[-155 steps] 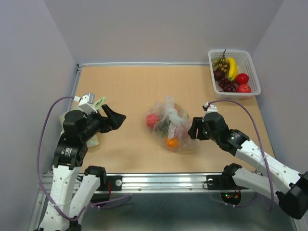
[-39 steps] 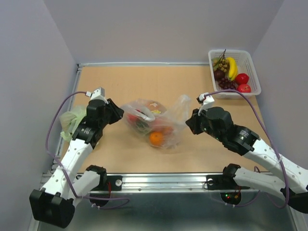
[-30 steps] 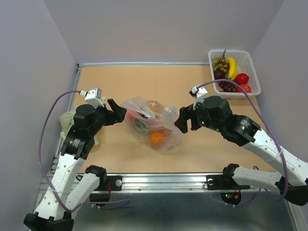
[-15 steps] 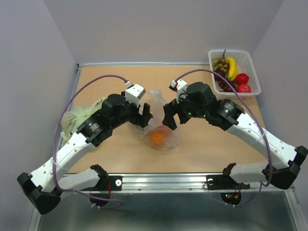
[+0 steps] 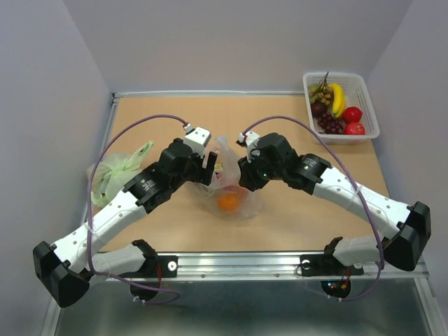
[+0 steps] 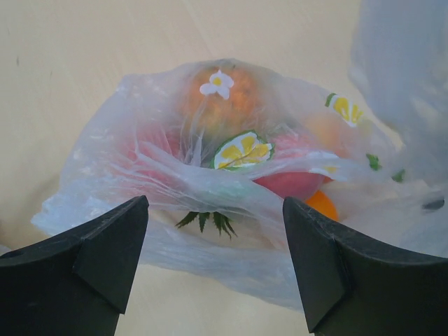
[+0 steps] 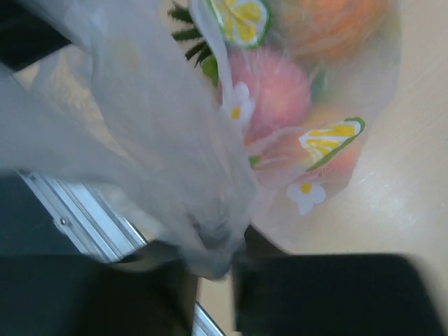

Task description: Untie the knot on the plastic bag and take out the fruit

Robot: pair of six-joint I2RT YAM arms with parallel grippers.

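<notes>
The clear plastic bag [image 5: 225, 187] lies mid-table with the fruit inside: an orange [image 5: 226, 201], a pink peach [image 7: 269, 87] and a small pineapple [image 6: 220, 105] with its green crown [image 6: 206, 220]. My left gripper [image 5: 210, 166] stands open just left of the bag, and in its wrist view the bag [image 6: 231, 175] lies beyond the wide-apart fingers [image 6: 105, 259]. From the right, my right gripper [image 5: 243, 178] has its jaws closed on a bunch of the bag's film [image 7: 210, 238]. The knot is hidden in the bunched film.
A pale green bag [image 5: 117, 171] lies at the table's left edge, under the left arm. A white basket [image 5: 369, 105] with a banana, grapes and red fruit stands at the back right corner. The metal rail [image 5: 231, 262] runs along the near edge.
Both arms have swung in from the sides to the bag. The right jaws went from wide open to closed on the film. The left jaws stayed open.
</notes>
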